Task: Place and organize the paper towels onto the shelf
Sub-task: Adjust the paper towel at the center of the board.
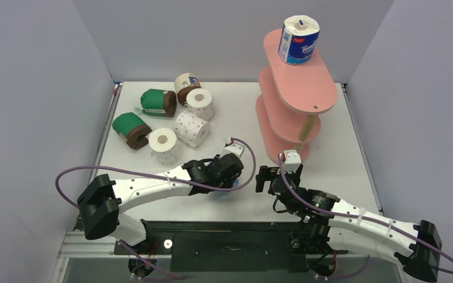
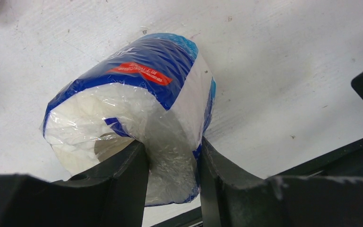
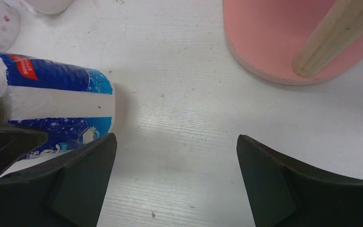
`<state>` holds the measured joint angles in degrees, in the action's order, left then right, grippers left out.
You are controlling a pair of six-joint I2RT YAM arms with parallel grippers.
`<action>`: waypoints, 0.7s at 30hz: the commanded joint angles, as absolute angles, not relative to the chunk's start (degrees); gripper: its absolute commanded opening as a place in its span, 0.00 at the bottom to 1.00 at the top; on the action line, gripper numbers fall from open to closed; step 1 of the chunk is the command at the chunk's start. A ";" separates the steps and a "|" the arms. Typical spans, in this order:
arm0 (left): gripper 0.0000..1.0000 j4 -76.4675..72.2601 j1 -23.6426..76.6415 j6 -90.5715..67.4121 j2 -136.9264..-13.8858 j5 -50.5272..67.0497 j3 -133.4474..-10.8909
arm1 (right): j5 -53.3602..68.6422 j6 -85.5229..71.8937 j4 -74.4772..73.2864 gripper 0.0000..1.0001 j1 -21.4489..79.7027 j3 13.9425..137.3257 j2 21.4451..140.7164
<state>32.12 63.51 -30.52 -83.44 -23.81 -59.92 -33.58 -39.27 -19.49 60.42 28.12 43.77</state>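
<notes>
1 of 8 placed: one blue-white roll stands upright at the far end of the shelf's top board.

In hand: the other blue-white roll. My left gripper is pinched narrow on its end wall. The roll is on its side by the middle of the surface's near edge.

My right gripper gapes wide and empty, near the shelf's base.

Left to do: six rolls bunched toward the far-left corner.

Unclear: the top board partly masks the lower boards. Overhead, my wrist nearly hides the held roll. Cannot tell whether it is lifted or resting.
</notes>
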 commanded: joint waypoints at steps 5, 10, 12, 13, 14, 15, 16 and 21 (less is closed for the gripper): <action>0.38 33.39 64.62 -29.57 -85.68 -24.83 -63.29 | -38.90 -45.75 -22.86 0.99 60.47 32.43 46.64; 0.54 33.29 65.02 -29.89 -85.50 -24.86 -63.54 | -39.01 -45.26 -22.77 1.00 60.45 32.11 45.60; 0.60 33.25 65.16 -29.97 -85.35 -24.75 -63.70 | -38.82 -44.88 -22.84 1.00 60.42 32.01 45.33; 0.61 33.30 65.20 -30.02 -85.26 -24.81 -63.82 | -38.62 -44.76 -22.85 1.00 60.45 31.96 44.93; 0.64 33.30 65.21 -30.09 -85.04 -24.79 -63.90 | -38.56 -44.74 -22.89 1.00 60.44 31.92 44.61; 0.68 33.29 65.26 -30.08 -84.88 -24.79 -64.14 | -38.51 -44.74 -22.99 1.00 60.45 31.95 44.36; 0.69 33.39 65.29 -30.22 -84.50 -24.79 -64.40 | -38.43 -44.74 -23.13 1.00 60.47 31.97 44.01; 0.88 33.89 65.30 -31.13 -81.18 -24.51 -65.42 | -38.05 -44.38 -23.92 1.00 60.47 33.01 42.31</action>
